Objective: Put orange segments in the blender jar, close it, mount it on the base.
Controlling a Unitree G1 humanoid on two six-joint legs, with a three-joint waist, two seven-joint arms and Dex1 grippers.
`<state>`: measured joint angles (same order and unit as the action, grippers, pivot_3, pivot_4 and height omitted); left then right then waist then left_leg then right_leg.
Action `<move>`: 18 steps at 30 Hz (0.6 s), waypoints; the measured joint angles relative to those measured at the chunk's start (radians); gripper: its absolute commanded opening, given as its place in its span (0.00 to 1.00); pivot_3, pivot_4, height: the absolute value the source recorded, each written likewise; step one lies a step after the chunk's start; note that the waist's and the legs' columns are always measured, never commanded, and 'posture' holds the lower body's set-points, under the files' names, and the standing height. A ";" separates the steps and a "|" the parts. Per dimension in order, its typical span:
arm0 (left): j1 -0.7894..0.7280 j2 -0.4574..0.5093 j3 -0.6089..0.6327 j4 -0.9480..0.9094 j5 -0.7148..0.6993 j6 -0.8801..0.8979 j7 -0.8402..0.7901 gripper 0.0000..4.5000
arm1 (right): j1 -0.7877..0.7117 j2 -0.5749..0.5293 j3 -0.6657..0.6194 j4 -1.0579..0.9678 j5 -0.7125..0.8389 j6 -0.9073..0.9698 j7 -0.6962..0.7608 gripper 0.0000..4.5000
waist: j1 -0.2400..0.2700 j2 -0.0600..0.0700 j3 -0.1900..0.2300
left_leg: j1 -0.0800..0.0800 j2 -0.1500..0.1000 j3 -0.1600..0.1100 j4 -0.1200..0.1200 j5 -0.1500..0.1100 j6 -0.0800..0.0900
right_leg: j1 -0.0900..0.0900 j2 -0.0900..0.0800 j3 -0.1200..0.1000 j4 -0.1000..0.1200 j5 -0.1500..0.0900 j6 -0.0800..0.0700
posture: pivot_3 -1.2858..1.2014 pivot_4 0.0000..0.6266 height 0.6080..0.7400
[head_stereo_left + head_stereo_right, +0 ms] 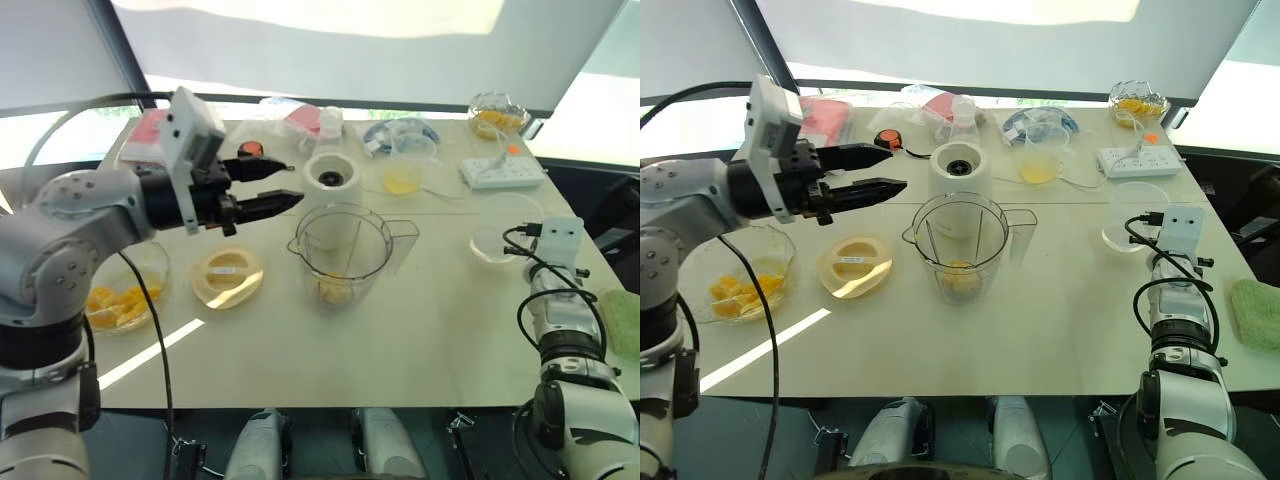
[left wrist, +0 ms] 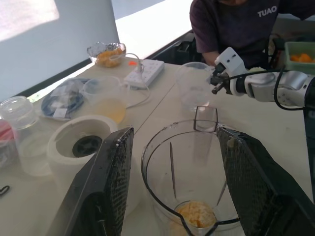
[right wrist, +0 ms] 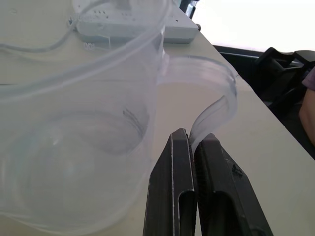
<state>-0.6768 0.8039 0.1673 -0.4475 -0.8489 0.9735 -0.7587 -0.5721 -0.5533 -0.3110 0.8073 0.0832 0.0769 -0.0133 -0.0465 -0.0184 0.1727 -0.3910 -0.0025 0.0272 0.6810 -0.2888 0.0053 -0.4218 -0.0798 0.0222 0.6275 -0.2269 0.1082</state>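
Observation:
The blender jar (image 1: 340, 250) stands upright and uncovered at mid-table, with a few orange segments (image 2: 197, 214) at its bottom. More orange segments (image 1: 118, 303) lie in a clear bowl at the left. Just behind the jar stands the white base (image 1: 331, 180), its dark socket facing up. A round yellowish lid (image 1: 228, 275) lies flat to the jar's left. My left gripper (image 1: 292, 184) hovers level, above and left of the jar, open and empty. My right gripper (image 3: 194, 138) is shut on the thin handle of a clear cup (image 1: 503, 230) at the right.
A small cup of pale yellow liquid (image 1: 402, 172), a white power strip (image 1: 503, 170) and a scalloped glass dish of fruit (image 1: 497, 115) stand at the back right. Clutter lines the back edge. A green cloth (image 1: 625, 320) lies at the right edge. A person (image 2: 236, 24) sits beyond the table.

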 measured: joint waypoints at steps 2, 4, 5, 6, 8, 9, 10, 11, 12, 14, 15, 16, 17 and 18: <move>0.009 0.022 0.009 0.010 -0.012 0.000 -0.023 0.62 | 0.000 0.000 -0.011 -0.053 0.021 0.008 0.023 0.01 | 0.001 0.002 0.002 | 0.000 0.000 0.000 0.000 0.000 0.000 | -0.001 0.000 0.000 0.000 0.000 0.000 | 0.52 0.24 1.00; 0.014 0.042 0.013 0.030 -0.016 0.000 -0.050 0.62 | -0.004 -0.019 -0.012 -0.120 0.043 0.014 0.064 0.01 | 0.002 0.005 0.004 | 0.000 0.000 0.000 0.000 0.000 0.000 | -0.001 0.000 0.000 0.000 0.000 0.001 | 0.52 0.24 1.00; 0.014 0.049 0.014 0.043 -0.017 0.000 -0.060 0.62 | -0.013 -0.031 -0.012 -0.143 0.049 0.021 0.081 0.01 | 0.002 0.005 0.005 | 0.000 0.000 0.000 0.000 0.000 0.000 | -0.001 0.000 0.000 0.000 0.000 0.001 | 0.52 0.24 1.00; 0.015 0.061 0.014 0.060 -0.016 -0.001 -0.077 0.62 | -0.025 -0.054 -0.011 -0.180 0.054 0.035 0.108 0.01 | 0.002 0.006 0.006 | -0.001 0.000 0.000 0.000 0.000 0.000 | -0.001 0.000 0.000 0.000 0.000 0.001 | 0.52 0.24 1.00; 0.017 0.078 0.014 0.083 -0.014 -0.004 -0.102 0.62 | -0.051 -0.098 -0.011 -0.244 0.058 0.064 0.143 0.01 | 0.003 0.006 0.007 | -0.001 0.000 0.000 0.000 0.000 0.000 | -0.001 0.000 0.000 0.000 0.000 0.001 | 0.52 0.24 1.00; 0.018 0.083 0.014 0.093 -0.013 -0.009 -0.116 0.62 | -0.067 -0.122 -0.010 -0.285 0.058 0.085 0.161 0.01 | 0.003 0.006 0.008 | -0.001 0.000 0.000 0.000 0.000 0.000 | -0.002 0.000 0.000 0.000 0.000 0.001 | 0.52 0.24 1.00; 0.019 0.087 0.013 0.103 -0.010 -0.018 -0.128 0.62 | -0.082 -0.148 -0.009 -0.334 0.059 0.107 0.181 0.01 | 0.003 0.006 0.008 | -0.001 0.000 0.000 -0.001 0.000 0.000 | -0.002 0.000 0.000 0.000 0.000 0.001 | 0.52 0.24 1.00; 0.020 0.090 0.013 0.108 -0.009 -0.023 -0.135 0.62 | -0.090 -0.160 -0.009 -0.363 0.061 0.119 0.195 0.01 | 0.003 0.006 0.008 | -0.001 0.000 0.000 -0.001 0.000 0.000 | -0.002 0.000 0.000 0.000 0.000 0.001 | 0.52 0.24 1.00; 0.024 0.092 0.012 0.120 -0.003 -0.032 -0.148 0.62 | -0.093 -0.180 -0.008 -0.421 0.067 0.148 0.221 0.01 | 0.004 0.006 0.008 | -0.001 0.000 0.000 -0.001 0.000 0.000 | -0.003 0.000 0.000 0.000 0.000 0.001 | 0.52 0.24 1.00; 0.037 0.098 0.010 0.143 0.016 -0.055 -0.167 0.62 | -0.097 -0.206 0.000 -0.527 0.086 0.203 0.274 0.01 | 0.004 0.006 0.009 | -0.001 0.001 0.000 -0.002 0.000 0.000 | -0.003 0.000 -0.001 0.000 0.000 0.001 | 0.52 0.24 1.00; 0.040 0.099 0.006 0.156 0.028 -0.066 -0.176 0.62 | -0.097 -0.219 0.007 -0.577 0.095 0.234 0.299 0.01 | 0.004 0.006 0.009 | -0.001 0.001 0.000 -0.002 0.000 0.000 | -0.003 0.000 -0.001 0.000 0.000 0.001 | 0.52 0.24 1.00; 0.043 0.098 0.002 0.167 0.038 -0.075 -0.184 0.62 | -0.097 -0.228 0.015 -0.634 0.106 0.266 0.327 0.01 | 0.003 0.006 0.009 | -0.001 0.001 0.000 -0.002 0.000 0.000 | -0.003 0.000 -0.001 0.000 0.000 0.001 | 0.52 0.24 1.00; 0.047 0.098 -0.001 0.174 0.047 -0.087 -0.193 0.62 | -0.097 -0.238 0.024 -0.683 0.118 0.297 0.351 0.01 | 0.003 0.005 0.010 | -0.001 0.001 0.000 -0.002 0.000 0.000 | -0.003 0.000 -0.001 0.001 0.000 0.001 | 0.52 0.24 1.00; 0.050 0.099 -0.006 0.178 0.056 -0.094 -0.200 0.62 | -0.097 -0.248 0.034 -0.729 0.129 0.329 0.374 0.01 | 0.004 0.005 0.010 | -0.001 0.001 0.000 -0.002 0.000 0.000 | -0.003 0.000 -0.001 0.001 0.000 0.001 | 0.52 0.24 1.00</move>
<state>-0.6267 0.9025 0.1616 -0.2699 -0.7924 0.8791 -0.9587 -0.6688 -0.8012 -0.2771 0.0785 0.2119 0.4062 0.3611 -0.0427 -0.0132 0.1826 -0.3924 -0.0013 0.0273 0.6793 -0.2889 0.0055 -0.4249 -0.0797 0.0213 0.6280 -0.2272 0.1089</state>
